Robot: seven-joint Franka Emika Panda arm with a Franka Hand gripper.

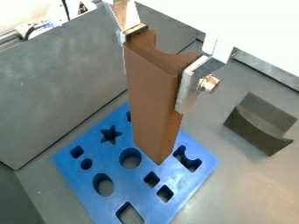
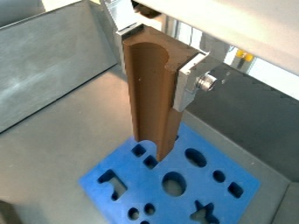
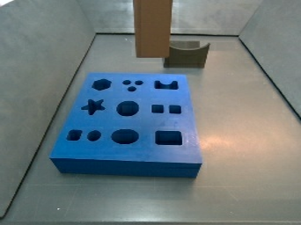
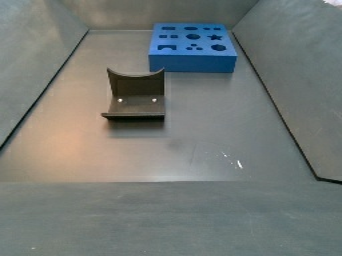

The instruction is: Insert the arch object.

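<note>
Two silver fingers (image 1: 191,80) of the gripper (image 1: 163,54) squeeze the arch object (image 1: 155,101), holding it upright over the blue board (image 1: 82,175), near the board's edge. One grey scooped block (image 3: 187,53) sits apart on the floor.

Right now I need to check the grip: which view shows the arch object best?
A wrist view shows the arch object best: nearly full length, between the gripper fingers, above the blue board. The other wrist picture shows much the same. One side view shows only its lower part, gripper out of frame; the remaining side view misses it.
</note>
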